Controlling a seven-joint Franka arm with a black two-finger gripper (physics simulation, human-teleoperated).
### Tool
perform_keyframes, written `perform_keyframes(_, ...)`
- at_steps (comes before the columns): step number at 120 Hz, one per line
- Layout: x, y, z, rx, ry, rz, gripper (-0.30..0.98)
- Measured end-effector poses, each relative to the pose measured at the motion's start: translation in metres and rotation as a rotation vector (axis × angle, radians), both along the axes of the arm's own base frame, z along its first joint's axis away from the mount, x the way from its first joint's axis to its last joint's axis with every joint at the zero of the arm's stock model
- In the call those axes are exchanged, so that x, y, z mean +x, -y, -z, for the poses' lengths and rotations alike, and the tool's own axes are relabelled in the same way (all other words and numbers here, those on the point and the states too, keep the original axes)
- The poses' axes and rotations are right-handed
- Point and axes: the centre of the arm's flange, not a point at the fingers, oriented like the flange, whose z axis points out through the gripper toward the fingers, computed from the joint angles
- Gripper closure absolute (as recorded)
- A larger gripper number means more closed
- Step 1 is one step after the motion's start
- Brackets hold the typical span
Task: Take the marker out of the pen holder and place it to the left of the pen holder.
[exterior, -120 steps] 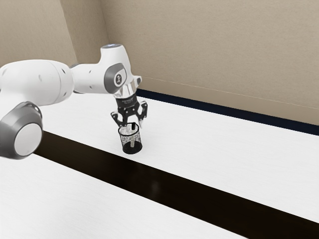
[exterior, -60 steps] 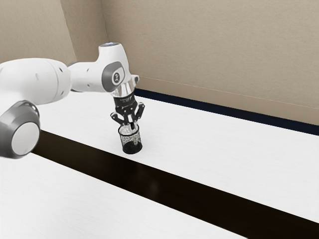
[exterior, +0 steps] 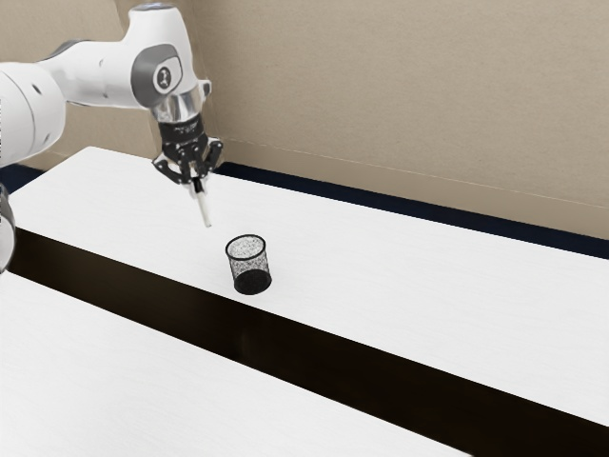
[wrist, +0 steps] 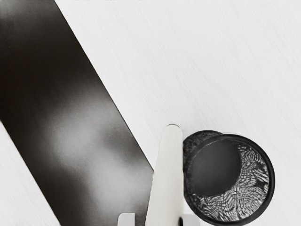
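Up in the air in the exterior view, my gripper point(exterior: 197, 179) is shut on the black upper end of the white marker point(exterior: 204, 208), which hangs down, slightly tilted. The black mesh pen holder point(exterior: 251, 267) stands upright on the table, below the marker and toward the exterior view's right; the two are apart. In the wrist view the marker point(wrist: 167, 176) extends out from between light fingertip edges at my gripper point(wrist: 158, 220). Beside it the pen holder point(wrist: 225, 179) is seen from above, with its dark bottom visible.
The white table point(exterior: 400, 276) has a dark glossy strip point(exterior: 314, 352) running along it, close to the pen holder. A beige wall point(exterior: 409, 95) rises behind the table's far edge, beyond a dark blue band point(exterior: 381, 201).
My gripper closed on the marker, drew it up out of the pen holder and moved toward the exterior view's left. The pen holder stayed where it was.
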Motion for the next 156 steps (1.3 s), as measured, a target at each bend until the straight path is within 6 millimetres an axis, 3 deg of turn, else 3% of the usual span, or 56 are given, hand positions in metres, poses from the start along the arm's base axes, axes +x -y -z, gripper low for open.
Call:
perform_keyframes(11,-0.01,-0.036,0.022,0.024,-0.126,-0.081,0.79)
perform_keyframes(25,-0.025,-0.08,0.068,0.04,-0.313,-0.194,0.79)
perform_keyframes(40,-0.035,-0.093,0.119,0.051,-0.492,-0.257,0.79)
perform_keyframes(64,-0.05,-0.103,0.161,0.051,-0.659,-0.322,0.78)
perform_keyframes(87,-0.058,-0.104,0.173,0.052,-0.717,-0.355,0.76)
perform_keyframes(108,-0.058,-0.104,0.174,0.049,-0.716,-0.373,0.39)
perform_keyframes(121,-0.052,-0.102,0.172,0.034,-0.671,-0.375,0.24)
perform_keyframes(147,-0.028,-0.1,0.154,-0.015,-0.485,-0.349,0.09)
perform_keyframes(156,-0.018,-0.091,0.123,-0.035,-0.378,-0.319,0.06)
